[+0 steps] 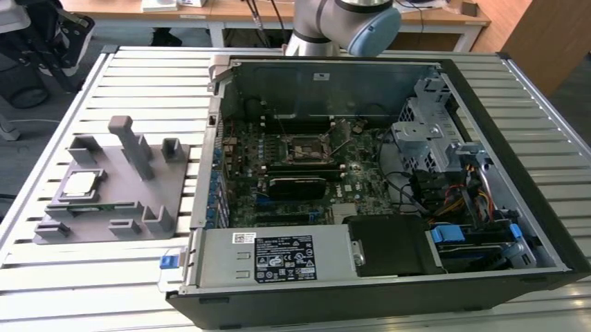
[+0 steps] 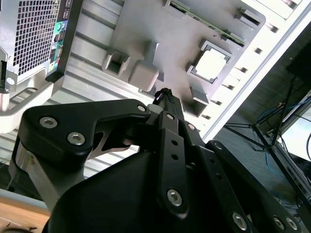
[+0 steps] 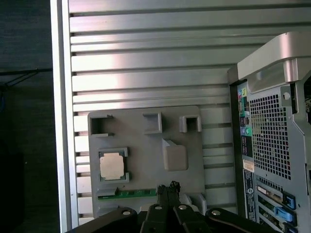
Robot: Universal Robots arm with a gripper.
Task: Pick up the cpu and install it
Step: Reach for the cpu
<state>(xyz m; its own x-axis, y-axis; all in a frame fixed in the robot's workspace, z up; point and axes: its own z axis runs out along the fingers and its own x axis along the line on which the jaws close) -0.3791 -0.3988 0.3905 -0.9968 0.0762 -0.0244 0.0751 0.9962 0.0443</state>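
The cpu (image 1: 79, 183) is a small silver square lying flat in a recess of the grey fixture plate (image 1: 115, 197), on the exterior view's left. It also shows in both wrist views (image 2: 211, 64) (image 3: 112, 166). My gripper (image 3: 168, 186) hangs high above the plate, well clear of the cpu, its black fingertips pressed together with nothing between them (image 2: 163, 92). The arm's joint (image 1: 347, 21) sits behind the open computer case (image 1: 517, 138). The motherboard's socket (image 1: 305, 147) lies in the middle of the case.
The fixture plate carries upright grey posts (image 1: 129, 142) and a green memory stick (image 3: 129, 193) in a slot. The case's rear panel (image 3: 265, 136) stands beside the plate. A black block (image 1: 297, 187) sits below the socket. The slatted metal table (image 1: 102, 290) ends near the plate.
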